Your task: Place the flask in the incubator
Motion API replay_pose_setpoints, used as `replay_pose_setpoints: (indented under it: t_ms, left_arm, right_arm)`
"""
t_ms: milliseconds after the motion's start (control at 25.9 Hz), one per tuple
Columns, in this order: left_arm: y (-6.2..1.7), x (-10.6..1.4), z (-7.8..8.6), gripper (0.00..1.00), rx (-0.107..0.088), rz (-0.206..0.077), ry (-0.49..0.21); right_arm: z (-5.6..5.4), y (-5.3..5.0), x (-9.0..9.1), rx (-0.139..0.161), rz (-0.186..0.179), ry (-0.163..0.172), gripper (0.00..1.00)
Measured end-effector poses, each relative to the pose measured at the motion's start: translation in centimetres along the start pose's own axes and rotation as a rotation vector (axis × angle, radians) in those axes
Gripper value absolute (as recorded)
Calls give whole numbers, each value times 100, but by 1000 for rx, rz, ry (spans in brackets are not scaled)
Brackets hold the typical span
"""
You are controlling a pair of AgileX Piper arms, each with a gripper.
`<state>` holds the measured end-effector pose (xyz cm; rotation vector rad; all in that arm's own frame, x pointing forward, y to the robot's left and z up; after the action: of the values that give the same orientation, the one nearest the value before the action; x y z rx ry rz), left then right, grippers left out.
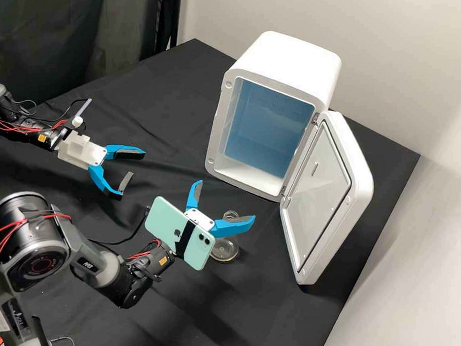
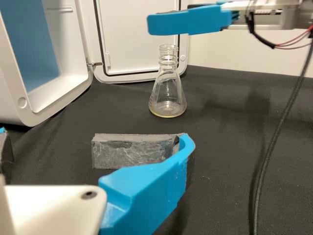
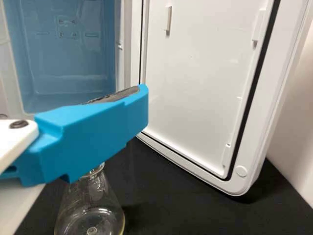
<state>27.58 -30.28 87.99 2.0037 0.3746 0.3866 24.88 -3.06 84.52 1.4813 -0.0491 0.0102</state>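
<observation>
Nearest the lens, the dark grey right arm stretches low from the near-left corner across the black worktop. At the far right stands the white incubator, its blue inside showing and its door swung wide toward the front. Farther back on the left, the left claw hangs just over the worktop, fingers apart and holding nothing. The right claw is spread wide over the flask, not clamped on it. That clear conical flask stands upright on the worktop, just outside the incubator's opening.
</observation>
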Motion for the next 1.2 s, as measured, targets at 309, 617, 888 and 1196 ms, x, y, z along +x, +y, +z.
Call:
replay_pose_setpoints:
  t_ms: [309,617,888,1196]
  left_arm:
    - [0,0,0,100,0,0,0]
    - [0,0,0,100,0,0,0]
    - [0,0,0,100,0,0,0]
    - [0,0,0,100,0,0,0]
  right_arm:
    - [7,-55,-79,-84,-50,29,100]
    - [147,-231,-45,-128,-132,-2,100]
    - [245,-307,-42,-115,-169,-30,100]
    - [467,-222,10,129,-191,-52,100]
